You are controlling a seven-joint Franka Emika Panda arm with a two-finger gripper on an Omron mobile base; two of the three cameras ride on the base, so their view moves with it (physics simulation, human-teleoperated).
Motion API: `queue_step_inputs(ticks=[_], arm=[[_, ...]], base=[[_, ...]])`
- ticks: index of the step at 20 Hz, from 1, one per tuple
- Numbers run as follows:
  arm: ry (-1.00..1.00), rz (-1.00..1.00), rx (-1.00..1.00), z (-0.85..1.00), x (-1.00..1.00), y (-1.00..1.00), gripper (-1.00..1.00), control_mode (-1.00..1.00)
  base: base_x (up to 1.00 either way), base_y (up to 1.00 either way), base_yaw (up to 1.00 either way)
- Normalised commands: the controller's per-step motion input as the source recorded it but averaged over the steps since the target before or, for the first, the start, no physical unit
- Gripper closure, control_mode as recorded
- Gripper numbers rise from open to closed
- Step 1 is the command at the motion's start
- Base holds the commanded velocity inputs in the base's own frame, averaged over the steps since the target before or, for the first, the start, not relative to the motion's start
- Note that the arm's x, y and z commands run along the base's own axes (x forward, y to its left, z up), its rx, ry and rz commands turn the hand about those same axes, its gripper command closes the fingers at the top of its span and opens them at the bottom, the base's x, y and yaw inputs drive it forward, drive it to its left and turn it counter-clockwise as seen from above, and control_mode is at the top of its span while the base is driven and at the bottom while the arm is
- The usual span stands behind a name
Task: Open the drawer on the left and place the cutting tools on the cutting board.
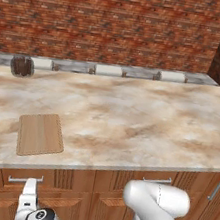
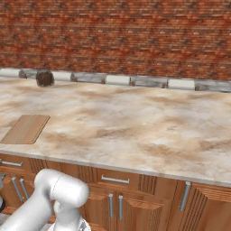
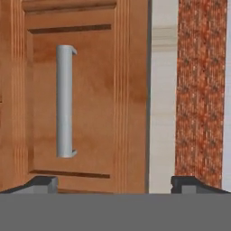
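Gripper [image 3: 114, 184] facing the drawer [image 3: 74, 99] front — fingers spread wide, holding nothing.
Cutting board [image 1: 40, 134] lying near counter's [image 1: 130, 120] front-left edge.

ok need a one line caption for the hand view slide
Open tool faces the closed brown wooden drawer front, its silver bar handle offset from the gap between the fingertips.
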Motion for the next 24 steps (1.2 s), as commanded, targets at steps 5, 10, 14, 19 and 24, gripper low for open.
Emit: queue_step_inputs(ticks=[5,10,14,19,24], arm=[[-0.03,0.00,0.00,-0.17,0.29,0.02,-1.00,-1.00],[-0.02,0.00,0.00,-0.21,0.28,0.04,-1.00,-1.00],[-0.02,0.00,0.00,-0.21,0.27,0.07,-1.00,-1.00],[-0.03,0.00,0.00,-0.28,0.24,0.14,-1.00,-1.00],[-0.03,0.00,0.00,-0.30,0.17,0.23,-1.00,-1.00]], base=[[0.00,0.00,0.00],[0.00,0.00,0.00],[0.00,0.00,0.00],[0.00,0.00,0.00],[0.00,0.00,0.00]])
